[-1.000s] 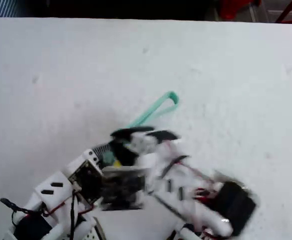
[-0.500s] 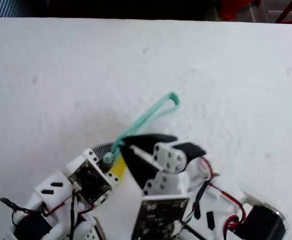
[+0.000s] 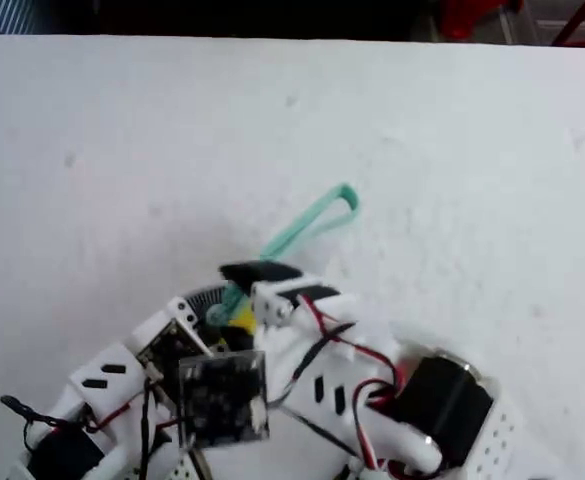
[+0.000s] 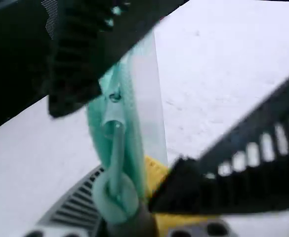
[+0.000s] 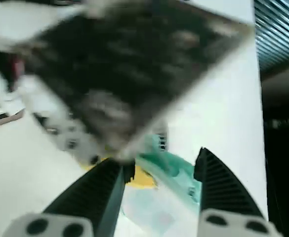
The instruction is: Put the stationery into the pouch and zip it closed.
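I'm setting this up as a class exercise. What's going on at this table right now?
Two robot arms crowd together at the near edge of the white table, both at a teal pouch. The right arm's tool is open, one finger on each side of the pouch. The left arm's tool sits at the same spot, next to something yellow. The pouch's zip edge lies stretched out across the table. Whether the zip is closed can't be told.

left gripper (image 3: 220,308) low | right gripper (image 5: 161,159) jaws apart, just beside left's
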Available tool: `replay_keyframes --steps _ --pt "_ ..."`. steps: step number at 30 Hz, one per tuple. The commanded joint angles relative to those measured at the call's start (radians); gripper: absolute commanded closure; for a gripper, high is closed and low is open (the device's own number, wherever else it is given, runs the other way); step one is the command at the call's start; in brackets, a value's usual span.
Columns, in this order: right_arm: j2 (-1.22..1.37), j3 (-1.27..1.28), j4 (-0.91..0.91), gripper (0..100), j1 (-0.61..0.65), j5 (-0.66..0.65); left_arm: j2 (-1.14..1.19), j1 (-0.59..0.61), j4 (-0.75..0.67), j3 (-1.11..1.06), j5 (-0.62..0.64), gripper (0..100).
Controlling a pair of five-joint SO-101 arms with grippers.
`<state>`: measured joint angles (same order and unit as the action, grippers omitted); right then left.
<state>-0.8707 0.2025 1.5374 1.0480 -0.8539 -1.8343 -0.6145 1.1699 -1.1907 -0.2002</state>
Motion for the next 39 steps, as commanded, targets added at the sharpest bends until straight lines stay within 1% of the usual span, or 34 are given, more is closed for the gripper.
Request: replay_keyframes --steps 1,7,10,12,15,18,23,25,28,34,38,39 --pt "0.007 -0.035 0.027 80.7 0.064 -0.028 0.004 0.005 -0.014 -0.003 -0.012 98" --pt "0.059 -0.032 0.013 80.8 0.053 -0.037 0.004 0.005 -0.012 -0.003 -0.009 98" --pt "0.101 -0.032 0.018 80.8 0.053 -0.103 0.004 0.004 -0.009 -0.003 -0.009 98" --pt "0.116 -0.032 0.018 80.8 0.053 -0.121 0.004 0.004 -0.008 -0.003 -0.009 98" --pt "0.130 -0.037 0.008 80.8 0.019 -0.127 0.004 0.001 -0.006 -0.003 -0.011 98" --pt "0.125 -0.034 0.001 81.3 -0.028 -0.189 0.004 -0.001 -0.006 -0.003 -0.012 98" --pt "0.124 -0.040 -0.001 92.7 -0.065 -0.252 0.004 -0.001 -0.005 -0.003 -0.012 98" --pt "0.125 -0.058 -0.002 94.9 -0.074 -0.252 0.004 -0.001 0.002 -0.003 -0.012 98" --pt "0.130 -0.068 -0.001 94.9 -0.070 -0.250 0.004 -0.002 0.012 0.000 -0.012 98" --pt "0.131 -0.034 0.013 94.8 -0.008 -0.249 0.004 -0.002 0.011 0.002 -0.012 98" --pt "0.131 0.002 0.008 86.5 -0.008 -0.247 0.004 -0.002 0.011 0.000 -0.011 98" --pt "0.130 0.006 0.002 86.1 -0.008 -0.247 0.004 -0.002 0.008 -0.002 -0.009 98"
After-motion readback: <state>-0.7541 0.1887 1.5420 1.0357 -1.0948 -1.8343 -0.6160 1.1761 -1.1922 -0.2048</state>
